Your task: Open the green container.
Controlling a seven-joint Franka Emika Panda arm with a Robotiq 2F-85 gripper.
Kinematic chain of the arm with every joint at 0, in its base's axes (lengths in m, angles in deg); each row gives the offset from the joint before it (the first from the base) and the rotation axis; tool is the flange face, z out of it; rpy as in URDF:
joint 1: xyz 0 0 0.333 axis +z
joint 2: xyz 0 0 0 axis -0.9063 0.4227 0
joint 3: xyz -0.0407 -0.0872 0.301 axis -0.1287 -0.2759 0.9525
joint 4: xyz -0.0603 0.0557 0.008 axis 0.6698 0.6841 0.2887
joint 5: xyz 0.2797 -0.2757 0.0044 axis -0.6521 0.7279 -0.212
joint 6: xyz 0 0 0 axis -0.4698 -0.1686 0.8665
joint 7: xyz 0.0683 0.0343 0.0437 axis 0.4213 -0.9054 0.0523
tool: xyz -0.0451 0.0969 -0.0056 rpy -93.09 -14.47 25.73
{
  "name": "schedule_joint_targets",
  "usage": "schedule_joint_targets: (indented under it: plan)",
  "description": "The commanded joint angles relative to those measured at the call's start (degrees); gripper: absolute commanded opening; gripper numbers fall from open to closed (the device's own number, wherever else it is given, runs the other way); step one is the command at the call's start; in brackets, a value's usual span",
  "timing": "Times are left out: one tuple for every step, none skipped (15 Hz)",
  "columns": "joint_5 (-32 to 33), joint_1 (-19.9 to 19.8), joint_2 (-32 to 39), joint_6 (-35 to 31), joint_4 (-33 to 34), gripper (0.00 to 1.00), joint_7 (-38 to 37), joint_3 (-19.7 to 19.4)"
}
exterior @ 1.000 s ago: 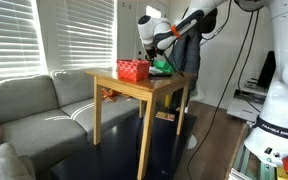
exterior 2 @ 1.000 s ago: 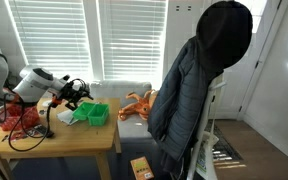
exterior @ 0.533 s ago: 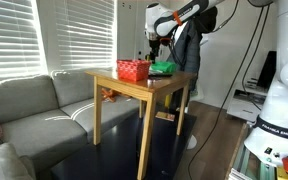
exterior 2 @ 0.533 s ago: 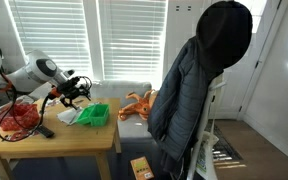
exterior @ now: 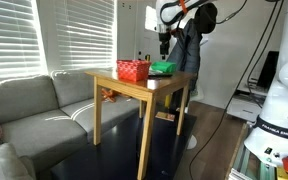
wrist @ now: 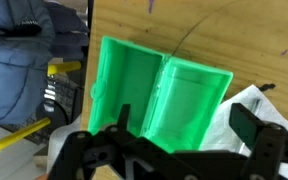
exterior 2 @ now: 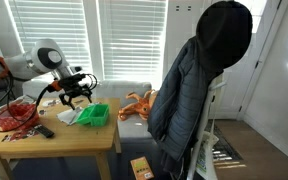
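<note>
One green container (wrist: 159, 95) lies open on the wooden table (exterior: 119, 85), its lid flipped aside, near one red mesh basket (exterior: 133, 70). The gripper (exterior 2: 76, 95) hovers above it, spread and empty.

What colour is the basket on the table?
Red. The basket shows best in an exterior view, beside the green container.

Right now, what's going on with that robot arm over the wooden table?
The robot's gripper hovers open and empty above the green container, touching nothing. The container lies open on the wooden table, its two halves side by side, so the opening looks done. A red basket sits beside it.
</note>
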Motion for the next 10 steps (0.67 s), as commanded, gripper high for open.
schedule_joint_targets:
  plan:
    - [-2.11, -0.32, -8.60, 7.40, -3.99, 1.00, -1.44, -1.85]
    - [-3.33, -0.62, -10.56, 8.60, -4.47, 1.00, -1.25, -2.21]
    - [-5.05, -0.88, -12.56, 9.31, -4.97, 1.00, -0.43, -2.58]
    - [-7.69, -1.13, -14.49, 9.11, -5.57, 1.00, 0.10, -3.13]
    - [-10.48, -1.29, -16.18, 7.97, -6.22, 1.00, 0.51, -3.79]
    - [-12.40, -1.43, -17.82, 5.70, -7.39, 1.00, -0.12, -4.53]
    - [-8.26, -0.71, -13.06, 8.48, -3.04, 1.00, -0.40, -3.79]
    - [-9.69, -0.84, -14.66, 8.10, -3.70, 1.00, -0.40, -4.22]
    - [-10.34, -0.93, -15.85, 7.86, -4.38, 1.00, -0.40, -4.50]
    - [-10.63, -0.96, -16.55, 7.74, -4.92, 1.00, -0.41, -4.65]
